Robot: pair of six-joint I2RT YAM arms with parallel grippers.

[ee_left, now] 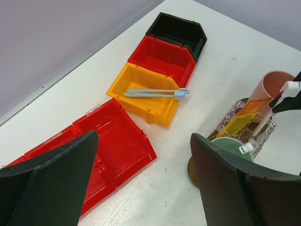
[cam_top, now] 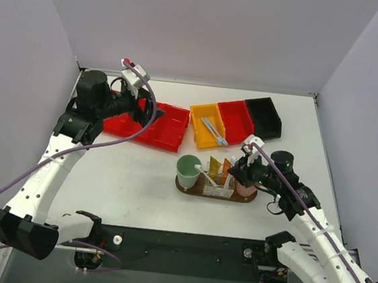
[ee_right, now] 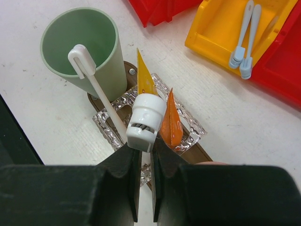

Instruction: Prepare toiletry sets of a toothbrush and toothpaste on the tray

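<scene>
The dark wooden tray (cam_top: 190,190) carries a green cup (cam_top: 188,172), a clear glass (ee_right: 188,123) and a pink cup (cam_top: 243,188). A yellow toothpaste tube (ee_right: 143,80) and an orange one (ee_right: 171,123) stand in the glass. My right gripper (ee_right: 146,148) hovers over the tray, shut on one end of a white toothbrush (ee_right: 101,94). Another white toothbrush's end lies over the green cup's rim. Two pale blue toothbrushes (cam_top: 212,130) lie in the yellow bin (ee_left: 141,101). My left gripper (ee_left: 146,183) is open and empty, above the table beside the red bins.
Two flat red bins (cam_top: 153,125) sit at the back left under the left arm. A yellow bin, a red bin (cam_top: 237,118) and a black bin (cam_top: 264,115) stand in a row at the back right. Walls enclose the table on three sides.
</scene>
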